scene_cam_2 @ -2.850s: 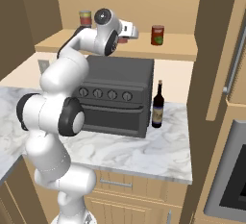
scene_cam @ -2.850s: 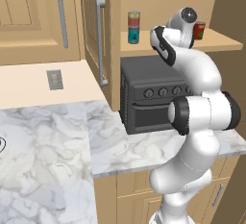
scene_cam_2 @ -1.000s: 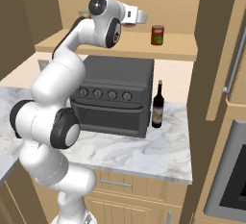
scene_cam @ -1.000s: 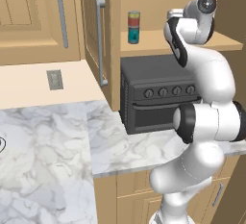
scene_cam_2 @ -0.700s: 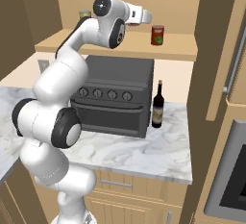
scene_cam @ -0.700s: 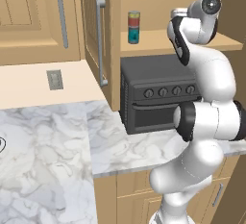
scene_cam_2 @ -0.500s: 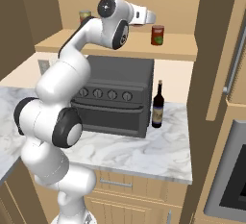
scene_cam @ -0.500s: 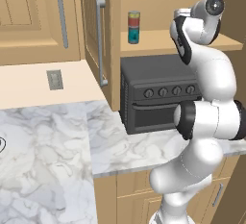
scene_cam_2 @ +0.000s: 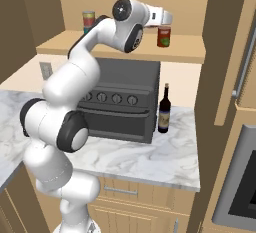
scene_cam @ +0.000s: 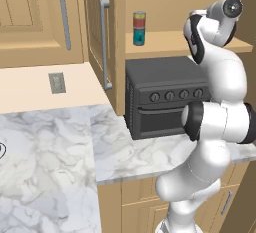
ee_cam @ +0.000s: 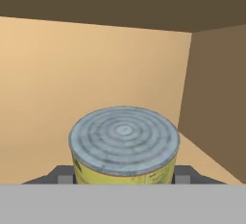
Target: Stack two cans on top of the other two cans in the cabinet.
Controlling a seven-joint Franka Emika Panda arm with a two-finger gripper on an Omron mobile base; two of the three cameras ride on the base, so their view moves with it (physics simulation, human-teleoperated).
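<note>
The yellow-orange can (scene_cam_2: 163, 36) with reddish and green bands is held above the cabinet's shelf board (scene_cam_2: 192, 47), toward its right end. My gripper (scene_cam_2: 163, 24) is closed on it. In the hand view the can's grey ribbed top (ee_cam: 124, 139) lies between my fingertips (ee_cam: 65, 176), which flank its upper sides closely. At the shelf's left end a can with yellow and red bands stands on the teal can (scene_cam: 139, 37). The dark red can stands toward the shelf's right end. The tan cabinet door (scene_cam: 94, 22) hangs open, showing its grey bar handle (scene_cam: 105, 42).
A black oven (scene_cam_2: 125, 97) stands on the marble counter (scene_cam: 50, 142) under the shelf. A dark wine bottle (scene_cam_2: 164, 109) stands beside the oven. The cabinet's right side wall (ee_cam: 216, 98) is close to the yellow-orange can. An outlet (scene_cam: 56, 82) is on the wall.
My hand has risen from the middle of the shelf and swung right toward the dark red can. The yellow-orange can has moved with it.
</note>
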